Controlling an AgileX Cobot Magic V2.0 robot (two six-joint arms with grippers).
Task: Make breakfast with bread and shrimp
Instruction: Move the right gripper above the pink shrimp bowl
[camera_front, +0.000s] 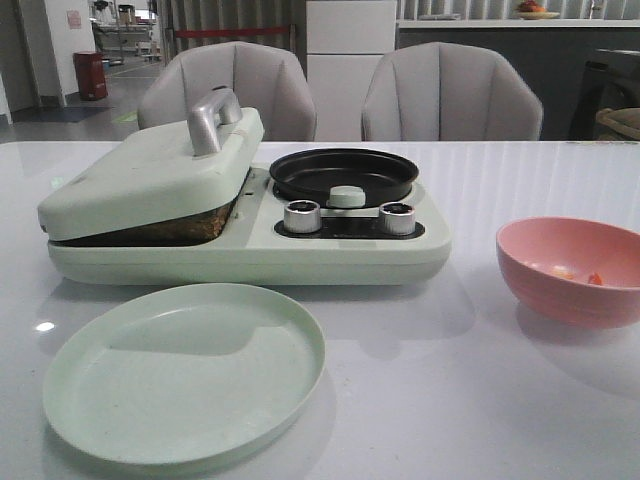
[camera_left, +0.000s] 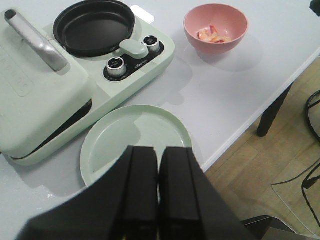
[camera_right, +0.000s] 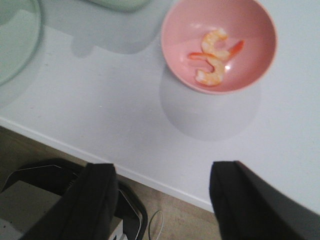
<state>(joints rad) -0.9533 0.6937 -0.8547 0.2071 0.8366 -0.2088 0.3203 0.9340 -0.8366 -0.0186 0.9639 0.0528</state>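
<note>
On your white desk (camera_front: 480, 380) sits a pale green breakfast maker (camera_front: 250, 240), its hinged lid (camera_front: 150, 180) with a silver handle (camera_front: 212, 120) lowered, slightly ajar, over the left half. On its right half you have a round black pan (camera_front: 344, 175), with two silver knobs (camera_front: 302, 216) just in front. An empty pale green plate (camera_front: 185, 375) lies near the front edge, a pink bowl (camera_front: 570, 270) stands well apart to the right, and two grey chairs (camera_front: 450, 95) stand behind.
</note>
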